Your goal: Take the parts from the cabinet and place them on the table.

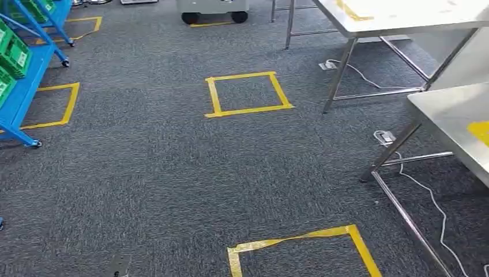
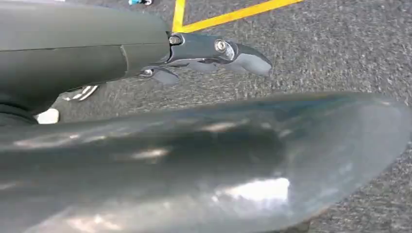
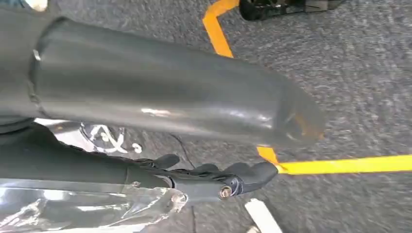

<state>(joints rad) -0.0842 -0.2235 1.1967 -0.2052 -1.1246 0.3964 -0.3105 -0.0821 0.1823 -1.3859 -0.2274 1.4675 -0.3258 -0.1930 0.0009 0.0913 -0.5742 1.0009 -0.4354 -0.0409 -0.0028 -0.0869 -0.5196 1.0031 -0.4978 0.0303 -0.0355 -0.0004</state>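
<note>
Floor: grey carpet (image 1: pixel 161 173), yellow tape squares (image 1: pixel 248 94)
Writing: none legible
Left hand (image 2: pixel 214 51): fingers extended, empty
Right hand (image 3: pixel 214 179): clear plastic bag (image 3: pixel 87 206) against it, grip unclear

Yellow tape squares (image 1: pixel 248 93) and white cable (image 1: pixel 436 208) on grey carpet (image 1: pixel 161 173)

Five yellow tape squares marked the carpet: a whole one (image 1: pixel 248 93) and four partly hidden or cut by the picture's edges. Two steel tables (image 1: pixel 403 14) stood at right, at least two blue racks (image 1: pixel 26 86) at left carrying several green crates (image 1: pixel 14 55).
</note>
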